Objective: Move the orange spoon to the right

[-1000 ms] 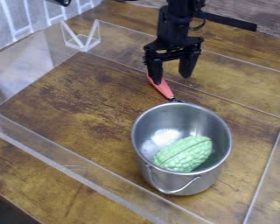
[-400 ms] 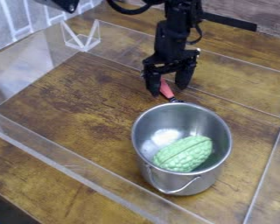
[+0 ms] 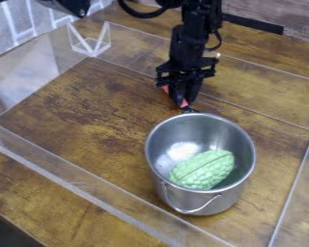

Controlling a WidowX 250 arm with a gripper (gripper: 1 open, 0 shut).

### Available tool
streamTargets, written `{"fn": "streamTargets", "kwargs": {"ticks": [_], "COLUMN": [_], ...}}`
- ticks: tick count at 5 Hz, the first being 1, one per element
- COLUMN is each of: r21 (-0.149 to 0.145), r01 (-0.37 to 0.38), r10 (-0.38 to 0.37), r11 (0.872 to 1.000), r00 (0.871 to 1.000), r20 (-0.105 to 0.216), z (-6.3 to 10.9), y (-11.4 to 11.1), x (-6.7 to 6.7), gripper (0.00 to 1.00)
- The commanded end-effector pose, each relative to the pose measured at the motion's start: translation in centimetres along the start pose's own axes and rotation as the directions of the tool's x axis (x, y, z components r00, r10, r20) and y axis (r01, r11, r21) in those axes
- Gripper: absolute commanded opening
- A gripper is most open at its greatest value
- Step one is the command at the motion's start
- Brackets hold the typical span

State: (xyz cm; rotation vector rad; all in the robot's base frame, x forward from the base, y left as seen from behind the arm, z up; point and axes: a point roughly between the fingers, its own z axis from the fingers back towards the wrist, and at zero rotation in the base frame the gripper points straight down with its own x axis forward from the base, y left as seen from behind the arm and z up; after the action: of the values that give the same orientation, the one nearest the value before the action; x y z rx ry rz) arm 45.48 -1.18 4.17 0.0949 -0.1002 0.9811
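The orange spoon point(image 3: 184, 100) lies on the wooden table just behind the steel pot point(image 3: 154, 145). Only a short red-orange piece of its handle shows; its bowl end is hidden. My gripper point(image 3: 183, 94) points straight down over it. The black fingers point(image 3: 173, 85) are drawn in close on either side of the handle, so the gripper is shut on the spoon, which still rests low at the table surface.
A green bumpy vegetable point(image 3: 203, 169) lies inside the pot. Clear acrylic walls point(image 3: 67, 183) fence the table at the front and left. A clear triangular stand point(image 3: 88, 39) sits at the back left. Bare wood stretches to the right of the gripper.
The fingers stood wide apart over the spoon earlier; they have since come down slightly and closed in on its handle. The pot and vegetable have not moved.
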Motion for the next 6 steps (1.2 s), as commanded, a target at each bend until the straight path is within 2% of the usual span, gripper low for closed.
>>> {"fn": "streamTargets", "kwargs": {"ticks": [1, 2, 3, 4, 5, 6], "r21": [-0.061, -0.062, -0.064, -0.084, -0.115, -0.148], "r01": [-0.008, -0.013, -0.013, -0.012, -0.016, -0.022], "r10": [0.012, 0.016, 0.016, 0.016, 0.022, 0.026], "r11": [0.998, 0.998, 0.998, 0.996, 0.993, 0.989], "r00": [0.998, 0.999, 0.999, 0.999, 0.999, 0.999], "r20": [0.054, 0.051, 0.046, 0.048, 0.044, 0.030], "z": [3.6, 3.3, 3.8, 5.8, 8.0, 10.4], "y": [-0.5, -0.5, -0.6, -0.7, -1.0, -1.3], "x": [1.3, 1.3, 1.2, 1.0, 0.8, 0.0], "gripper": [1.00, 0.00, 0.00, 0.00, 0.00, 0.00]}}
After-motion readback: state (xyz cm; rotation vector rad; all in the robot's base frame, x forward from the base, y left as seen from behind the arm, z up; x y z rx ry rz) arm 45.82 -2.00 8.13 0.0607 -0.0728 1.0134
